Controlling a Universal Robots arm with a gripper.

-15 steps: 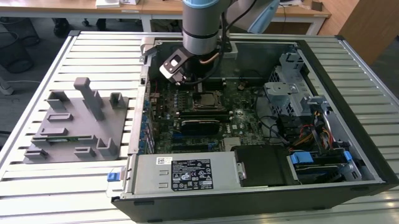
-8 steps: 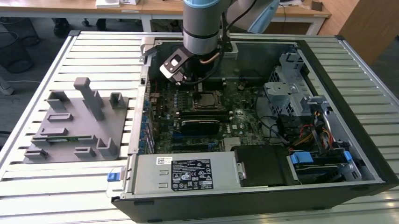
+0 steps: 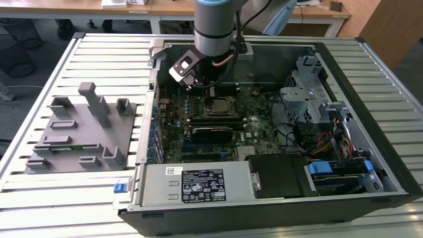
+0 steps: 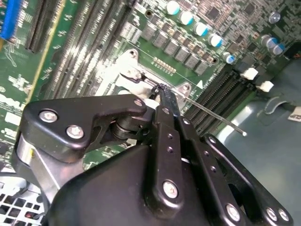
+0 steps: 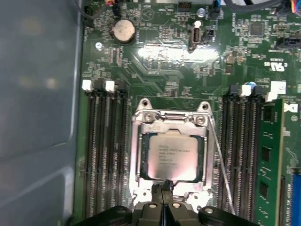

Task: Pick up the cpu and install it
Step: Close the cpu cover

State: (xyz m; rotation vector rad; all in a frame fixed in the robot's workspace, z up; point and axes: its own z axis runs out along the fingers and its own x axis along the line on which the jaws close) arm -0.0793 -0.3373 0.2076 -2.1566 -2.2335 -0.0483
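1. Silver-lidded and green-edged, the small square cpu [image 5: 171, 155] lies flat inside the bright metal socket frame [image 5: 141, 141] on the green motherboard [image 5: 164, 70]. How fully it has settled into the frame I cannot tell.
2. At the frame's edge, just beside the cpu's rim, sits the black 2-fingered gripper [image 5: 163, 190]. Its tips are pressed together with nothing between them. Whether they touch the frame or the chip is not clear.
3. The main risk, as I judge it, is force on a chip that sits slightly askew. Closed tips bearing down near 1 rim could tilt it in the frame and damage the contacts beneath.
4. A thin steel lever rod [image 5: 220, 160] slants along 1 side of the frame and looks unlatched. If so, the cpu is only resting there, and a nudge from the tips could shift it. The rod could also catch a finger.
5. Black memory slots [image 5: 106, 150] flank the frame on both sides, with a green memory module [image 5: 273, 160] beyond those on the rod's side. A sideways slip off the frame would scrape them.
6. Around the frame, farther out, stand the walls of the black computer case [image 3: 390, 163], leaving the arm little room for a wide correction.
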